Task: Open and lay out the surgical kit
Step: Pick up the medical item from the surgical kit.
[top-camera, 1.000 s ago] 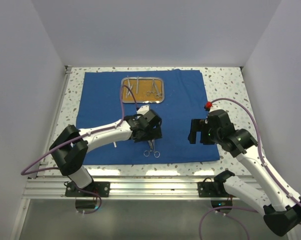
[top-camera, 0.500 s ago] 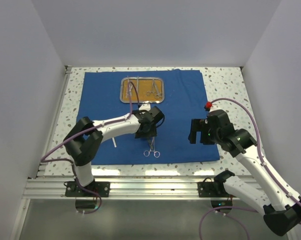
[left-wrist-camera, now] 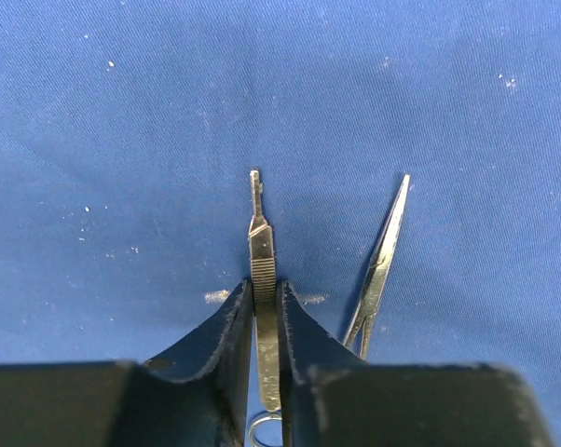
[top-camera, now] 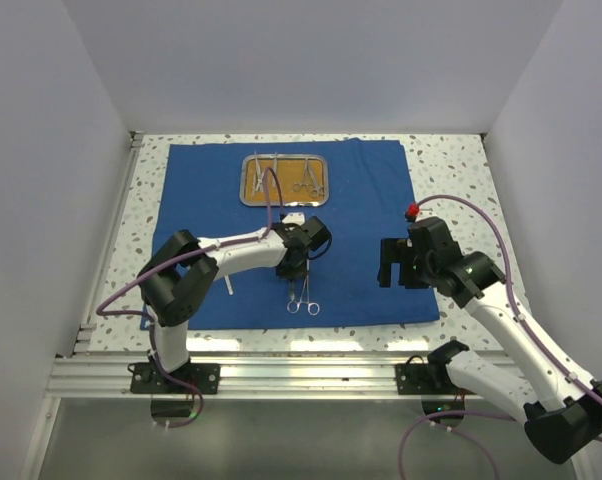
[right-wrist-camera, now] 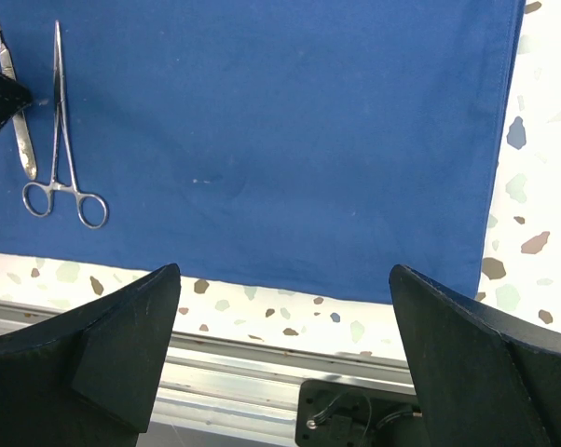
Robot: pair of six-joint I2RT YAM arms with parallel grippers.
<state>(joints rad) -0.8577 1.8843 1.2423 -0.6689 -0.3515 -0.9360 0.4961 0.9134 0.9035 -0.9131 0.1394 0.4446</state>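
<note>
Placement of a second instrument looks to be under way. Well back from the near edge of the counter, toward its right side, the right claw hangs with its fingers spread wide and nothing between them, over the royal-blue cloth. Toward the middle of the near edge a ring-handled clamp lies on the cloth, rings nearest the edge, exactly where it lay a second ago. What has changed is the left arm: its elbow has folded in over the cloth and the wrist has turned, bringing the left claw in just beside the clamp. That claw is pinching a flat steel handle with a ribbed grip, held roughly parallel to the clamp; whether it touches the cloth I cannot tell. Release beside the first piece seems the likely next move. Toward the far edge the tray sits on the cloth, with more silvery instruments inside, not yet laid out
</note>
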